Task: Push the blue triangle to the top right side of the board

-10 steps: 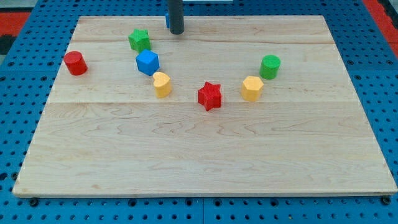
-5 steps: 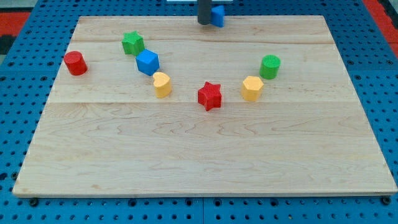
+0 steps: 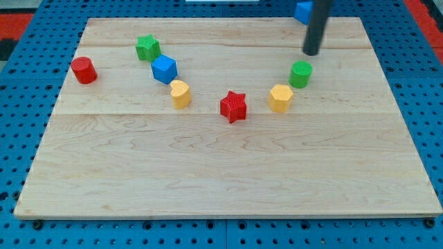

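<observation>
Blue triangle (image 3: 303, 11) sits at frame's upper right, on the board (image 3: 208, 173) edge. Our tip (image 3: 311, 52) rests below it, above green cylinder (image 3: 300, 73). No jaws fitted. We advise gentle nudges rightward, avoiding overshoot.

My tip (image 3: 312, 53) sits near the board's (image 3: 221, 166) top right, just above the green cylinder (image 3: 300, 73). Blue triangle (image 3: 303, 11) is at the top edge, partly behind the rod. Yellow block (image 3: 280, 97) sits below-left of green cylinder.
</observation>
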